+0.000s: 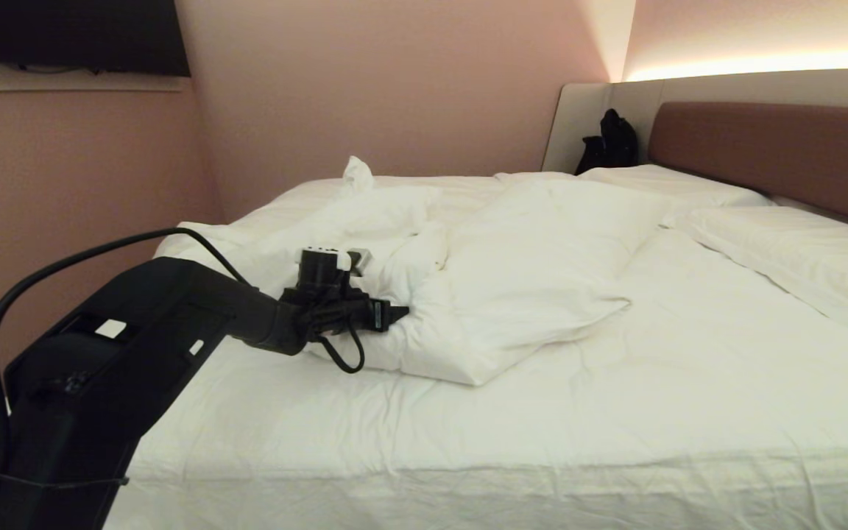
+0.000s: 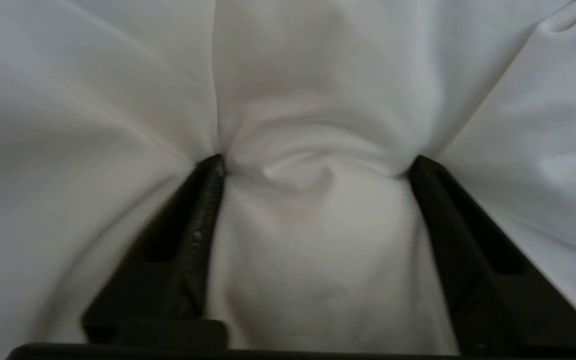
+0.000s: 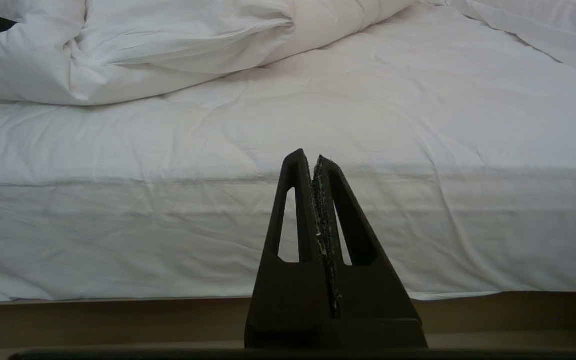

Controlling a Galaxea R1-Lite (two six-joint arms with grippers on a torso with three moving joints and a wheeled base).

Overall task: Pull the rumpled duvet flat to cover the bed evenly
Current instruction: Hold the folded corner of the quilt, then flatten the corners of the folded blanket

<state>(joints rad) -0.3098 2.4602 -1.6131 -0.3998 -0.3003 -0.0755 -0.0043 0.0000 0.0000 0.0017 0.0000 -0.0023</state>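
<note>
Left claw (image 2: 313,167) fingers apart, pressing into the puffy white quilted duvet (image 1: 468,294), bunching a fold; soft, light, bulky, likely slipping unless gripped deep. Right claw (image 3: 316,162) together, parked.

1. We see our right gripper (image 3: 316,162) with fingers pressed together, apart from the bed (image 3: 288,235).
2. The rumpled duvet (image 3: 158,45) lies heaped on the mattress, well beyond the bed's near edge.
</note>
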